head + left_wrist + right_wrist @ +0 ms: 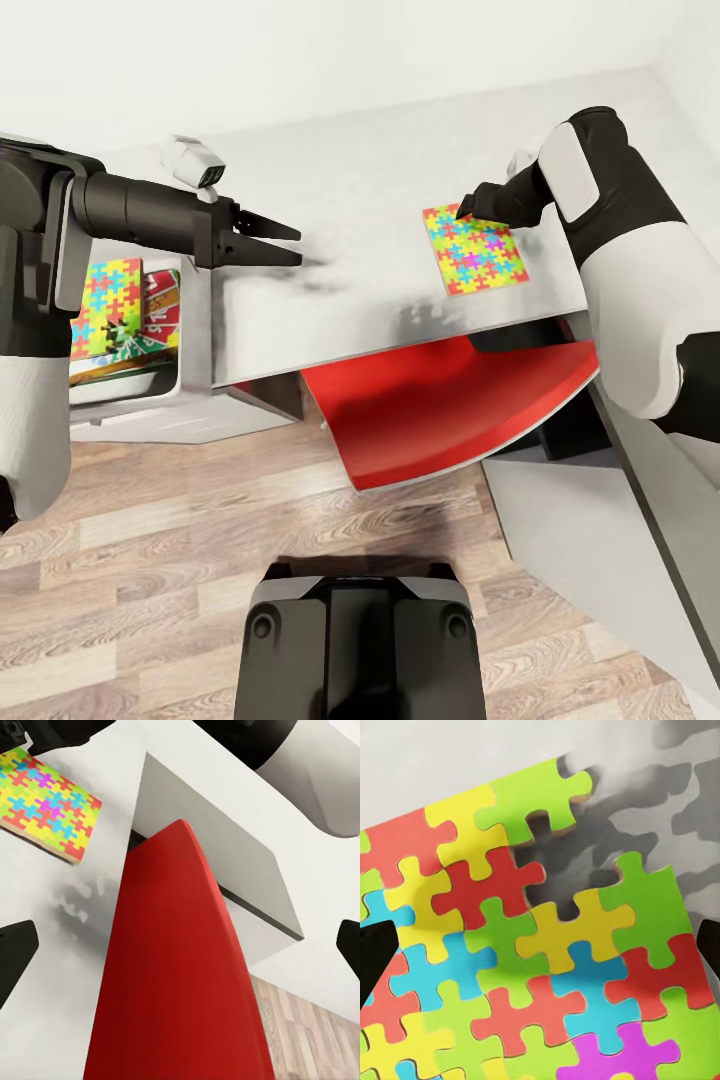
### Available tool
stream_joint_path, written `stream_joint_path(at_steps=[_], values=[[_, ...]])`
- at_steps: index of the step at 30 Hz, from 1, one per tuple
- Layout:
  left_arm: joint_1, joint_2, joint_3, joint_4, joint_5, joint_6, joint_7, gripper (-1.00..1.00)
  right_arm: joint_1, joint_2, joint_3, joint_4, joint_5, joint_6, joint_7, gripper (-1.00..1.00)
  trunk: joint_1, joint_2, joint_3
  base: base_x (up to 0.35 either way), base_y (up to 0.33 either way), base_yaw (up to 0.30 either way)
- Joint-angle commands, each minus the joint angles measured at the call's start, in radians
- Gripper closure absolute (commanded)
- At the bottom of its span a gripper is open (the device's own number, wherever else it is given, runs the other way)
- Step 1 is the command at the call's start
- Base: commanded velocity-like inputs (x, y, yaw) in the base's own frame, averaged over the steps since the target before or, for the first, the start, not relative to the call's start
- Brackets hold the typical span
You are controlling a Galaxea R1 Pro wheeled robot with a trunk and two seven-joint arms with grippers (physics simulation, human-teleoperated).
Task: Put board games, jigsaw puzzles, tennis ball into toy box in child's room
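Toys already lie in the toy box (120,385), which we see at the far left of the head view, partly hidden behind our left arm. Inside it a jigsaw puzzle (103,305) lies on top, covered with yellow, blue, red and green pieces, and beside it on the right a board game (155,320) shows red and green print. We cannot tell what else is under them.

On the light-grey table (350,230) a second jigsaw puzzle (474,249) lies flat, toward the right side and not far from the near edge. It is a thin square slab with interlocking pieces in yellow, green, red, blue and some magenta. In the right wrist view the slab (532,967) is very close below the camera, with one corner missing some pieces, so the grey table shows through there.

Our right gripper (466,208) is at the far right corner of this slab, its dark fingertips down at the puzzle surface. In the right wrist view the fingertips (375,960) stand wide apart at both edges of the picture, so the jaws are parted and hold nothing.

Our left gripper (285,243) hovers over the left part of the table, its fingers (270,222) spread and empty.

A red chair (450,410) is pushed under the near edge of the table, between us and the puzzle. Below is a wood-plank floor (150,570).
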Motion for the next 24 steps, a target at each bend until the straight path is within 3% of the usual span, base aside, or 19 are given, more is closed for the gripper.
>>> stream_joint_path(at_steps=[1, 24], values=[[-0.001, 0.001, -0.002, 0.000, 0.004, 0.011, 0.000, -1.00, 0.000, -0.001, 0.008, 0.046, -0.022, 0.002, -0.008, -1.00, 0.001, -0.001, -0.001, -0.003, 0.003, 0.000], [-0.001, 0.001, -0.001, 0.000, 0.004, 0.011, 0.000, -1.00, 0.000, -0.001, 0.006, 0.045, -0.022, 0.003, -0.008, -1.00, 0.001, -0.001, -0.001, -0.110, 0.041, 0.000]])
